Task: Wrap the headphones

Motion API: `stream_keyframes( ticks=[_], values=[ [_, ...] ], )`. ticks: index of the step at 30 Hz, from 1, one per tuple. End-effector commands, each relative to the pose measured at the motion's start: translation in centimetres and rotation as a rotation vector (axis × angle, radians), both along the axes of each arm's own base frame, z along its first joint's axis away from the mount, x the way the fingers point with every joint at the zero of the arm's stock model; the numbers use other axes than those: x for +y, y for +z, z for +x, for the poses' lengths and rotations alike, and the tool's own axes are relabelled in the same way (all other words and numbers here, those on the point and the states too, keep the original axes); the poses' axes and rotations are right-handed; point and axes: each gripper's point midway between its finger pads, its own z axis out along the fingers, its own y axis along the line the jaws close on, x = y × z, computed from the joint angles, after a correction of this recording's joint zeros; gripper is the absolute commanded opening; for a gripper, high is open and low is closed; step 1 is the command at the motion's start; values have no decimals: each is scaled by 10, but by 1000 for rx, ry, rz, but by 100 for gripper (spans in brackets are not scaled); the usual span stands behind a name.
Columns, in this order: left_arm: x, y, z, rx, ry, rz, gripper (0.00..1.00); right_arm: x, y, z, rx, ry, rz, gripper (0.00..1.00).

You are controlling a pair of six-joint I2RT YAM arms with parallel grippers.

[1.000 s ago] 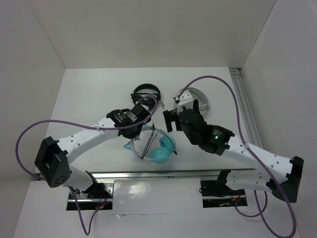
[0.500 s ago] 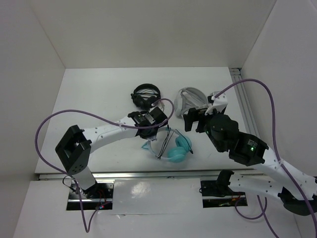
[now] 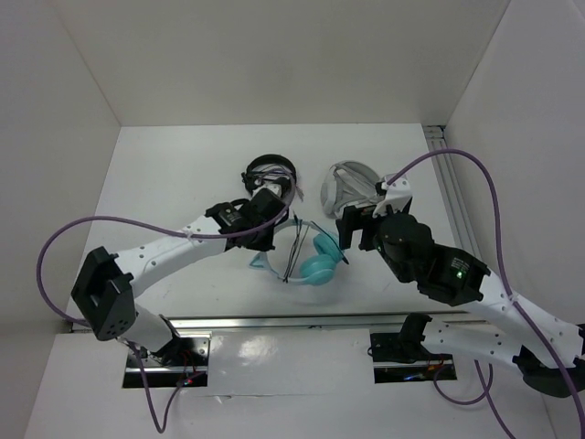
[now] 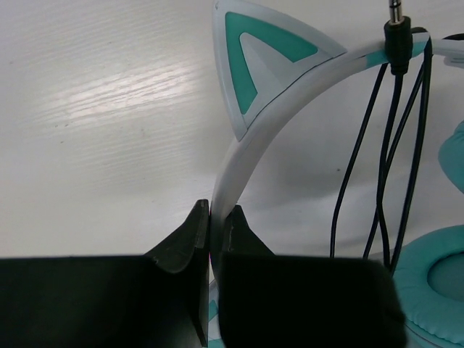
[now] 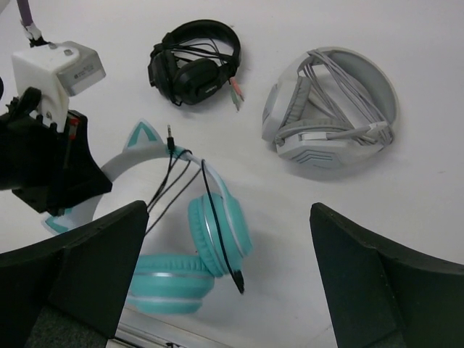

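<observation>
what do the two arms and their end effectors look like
Left arm and right arm: white links with black joint housings, each trailing a looping purple cable. A green light glows on the right arm's black housing. The left end effector and right end effector have black wedge-shaped fingers.

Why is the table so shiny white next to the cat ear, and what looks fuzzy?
Left wrist view: light glare streaks across the table beside the cat ear; the left gripper, clamped on the headband, is dark and slightly soft. Right wrist view: its own fingers loom as blurry dark shapes.
</observation>
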Motion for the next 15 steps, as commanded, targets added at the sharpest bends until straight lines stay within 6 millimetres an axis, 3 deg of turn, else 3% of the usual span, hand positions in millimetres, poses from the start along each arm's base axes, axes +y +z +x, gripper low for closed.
stream_keyframes(
  ticks=[1, 5, 6, 8, 9, 11, 12, 13, 14, 15],
  values=[
    [32, 22, 20, -51, 168, -71, 0, -1, 14, -3, -19, 6, 60, 100],
    [94, 40, 53, -80, 387, -86, 0, 1, 14, -3, -11, 15, 54, 100],
    [122, 55, 72, -114, 484, -107, 0, 2, 20, -3, -21, 15, 69, 100],
    [153, 65, 87, -125, 581, -105, 0, 8, 16, 0, -14, 27, 53, 100],
    [178, 72, 105, -142, 660, -109, 0, 11, 18, -1, -17, 39, 65, 100],
    [210, 70, 120, -144, 758, -57, 0, 21, 11, 2, -1, 65, 41, 100],
    [234, 51, 134, -99, 835, -32, 0, 27, 10, 1, 5, 83, 45, 100],
    [245, 57, 150, -108, 878, -43, 0, 29, 8, 2, 13, 92, 39, 100],
    [256, 50, 159, -88, 921, -38, 0, 34, 8, 3, 12, 101, 46, 100],
    [279, 38, 180, -61, 982, -35, 0, 39, 8, 5, 9, 112, 42, 100]
  ],
)
